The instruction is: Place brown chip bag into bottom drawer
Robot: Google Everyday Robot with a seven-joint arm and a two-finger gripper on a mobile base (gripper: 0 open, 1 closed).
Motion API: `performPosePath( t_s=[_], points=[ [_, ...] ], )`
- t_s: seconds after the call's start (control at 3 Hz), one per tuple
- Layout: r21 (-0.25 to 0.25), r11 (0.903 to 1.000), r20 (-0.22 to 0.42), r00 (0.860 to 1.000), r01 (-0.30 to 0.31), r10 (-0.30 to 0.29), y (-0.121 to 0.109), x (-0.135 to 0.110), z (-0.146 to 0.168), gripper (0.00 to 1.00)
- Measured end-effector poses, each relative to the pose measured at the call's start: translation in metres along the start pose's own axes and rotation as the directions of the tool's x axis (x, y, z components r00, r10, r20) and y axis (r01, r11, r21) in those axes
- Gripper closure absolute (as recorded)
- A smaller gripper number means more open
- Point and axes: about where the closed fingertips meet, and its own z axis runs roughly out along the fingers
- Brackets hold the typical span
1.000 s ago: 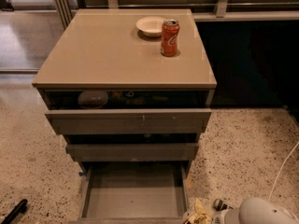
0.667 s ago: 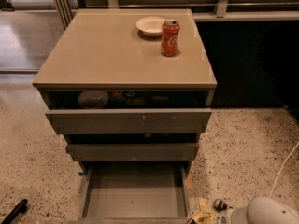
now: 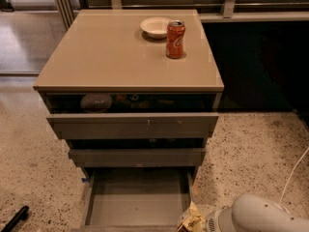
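The bottom drawer (image 3: 137,202) is pulled open below the cabinet, a shallow grey tray with a bare floor. Only a crinkled cream-yellow end of the brown chip bag (image 3: 192,221) shows, at the bottom edge over the drawer's front right corner and against the arm. My gripper (image 3: 208,223) is at the bottom edge, right of the drawer, mostly hidden under my white arm (image 3: 260,214). The bag's brown body is out of view.
The two upper drawers (image 3: 133,124) stand partly open, with objects inside the top one. A red soda can (image 3: 175,39) and a white bowl (image 3: 155,27) sit on the cabinet top. A white cable (image 3: 292,175) runs over the speckled floor at right. A black object (image 3: 14,219) lies at the lower left.
My arm has come further into view from the lower right, and the bag's end has shifted slightly left toward the drawer's corner. Cabinet, can and bowl have not moved.
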Motion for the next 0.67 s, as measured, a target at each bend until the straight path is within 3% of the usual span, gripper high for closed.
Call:
performPosePath(
  t_s=[0.33,0.67],
  points=[
    [0.038,0.9991,-0.028,0.999,-0.020,0.021,0.0127,0.0299,0.0108,1.00],
    [0.036,0.9985,-0.029,0.999,-0.040,0.041,0.0054,0.0357,0.0068,1.00]
  ],
)
